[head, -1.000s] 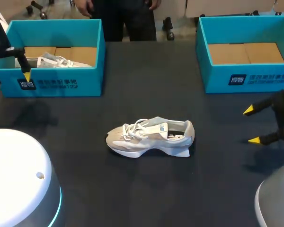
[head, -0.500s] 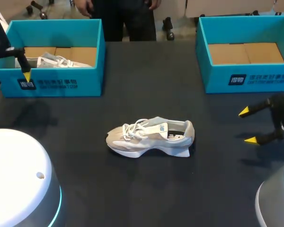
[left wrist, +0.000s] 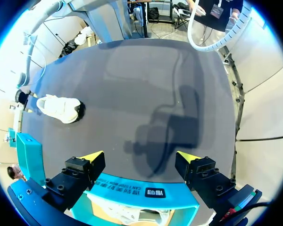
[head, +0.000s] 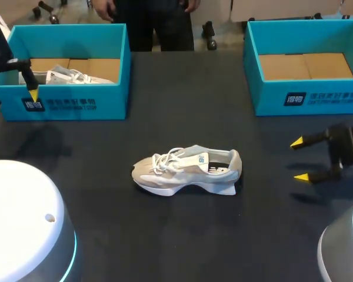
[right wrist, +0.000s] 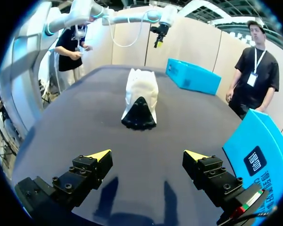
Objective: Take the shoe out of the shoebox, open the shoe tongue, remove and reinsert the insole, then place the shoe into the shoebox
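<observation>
Dark bench (head: 176, 235) is bearing the shoe (head: 188, 169) midway. Right jaws are gaping well beyond its heel; left jaws are gaping over a shoebox (head: 76, 103).

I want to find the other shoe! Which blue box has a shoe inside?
The teal cardboard shoebox on the robot's left: a white laced sneaker lies in it. The right teal shoebox shows only its brown floor.
</observation>
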### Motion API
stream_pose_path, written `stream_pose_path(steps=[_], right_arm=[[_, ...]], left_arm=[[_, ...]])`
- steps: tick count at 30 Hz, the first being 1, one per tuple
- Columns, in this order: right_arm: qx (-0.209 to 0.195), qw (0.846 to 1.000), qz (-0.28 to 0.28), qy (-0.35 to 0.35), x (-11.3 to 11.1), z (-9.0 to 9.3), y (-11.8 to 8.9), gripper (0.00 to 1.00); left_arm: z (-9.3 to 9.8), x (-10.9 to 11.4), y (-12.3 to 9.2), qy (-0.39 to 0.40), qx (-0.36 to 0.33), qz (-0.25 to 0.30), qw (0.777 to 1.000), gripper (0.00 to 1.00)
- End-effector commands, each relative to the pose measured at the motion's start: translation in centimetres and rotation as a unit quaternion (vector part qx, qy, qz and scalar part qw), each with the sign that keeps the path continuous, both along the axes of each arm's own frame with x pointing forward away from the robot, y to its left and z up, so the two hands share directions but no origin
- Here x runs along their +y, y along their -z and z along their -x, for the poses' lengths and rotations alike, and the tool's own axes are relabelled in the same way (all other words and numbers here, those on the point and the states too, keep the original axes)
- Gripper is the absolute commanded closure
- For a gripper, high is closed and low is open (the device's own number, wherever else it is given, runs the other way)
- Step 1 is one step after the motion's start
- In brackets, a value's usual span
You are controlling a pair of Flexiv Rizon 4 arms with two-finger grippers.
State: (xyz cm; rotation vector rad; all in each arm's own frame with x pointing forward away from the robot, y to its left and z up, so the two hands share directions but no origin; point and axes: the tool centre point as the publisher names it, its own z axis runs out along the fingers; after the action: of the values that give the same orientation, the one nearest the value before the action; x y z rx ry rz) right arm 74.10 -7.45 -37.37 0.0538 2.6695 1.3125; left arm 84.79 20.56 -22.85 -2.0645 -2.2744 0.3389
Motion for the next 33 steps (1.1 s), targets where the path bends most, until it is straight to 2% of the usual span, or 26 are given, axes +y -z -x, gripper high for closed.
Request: stream_pose_path(steps=[1,5,22,33], right_arm=[[-0.003,1.000,-0.011,0.003,0.6,-0.2,1.0,0.00],[0.005,1.000,-0.006,0.008,0.8,-0.3,1.6,0.00],[0.005,1.000,-0.006,0.008,0.8,-0.3,1.6,0.00],[-0.010,0.999,-0.005,0.037,5.3,-2.5,0.9,0.00]], left_arm=[[0.0,0.0,0.0,0.000,0.000,-0.001,1.000,0.00],[0.0,0.0,0.0,0.000,0.000,-0.001,1.000,0.00],[0.0,0.0,0.0,0.000,0.000,-0.001,1.000,0.00],[0.0,0.0,0.0,0.000,0.000,-0.001,1.000,0.00]])
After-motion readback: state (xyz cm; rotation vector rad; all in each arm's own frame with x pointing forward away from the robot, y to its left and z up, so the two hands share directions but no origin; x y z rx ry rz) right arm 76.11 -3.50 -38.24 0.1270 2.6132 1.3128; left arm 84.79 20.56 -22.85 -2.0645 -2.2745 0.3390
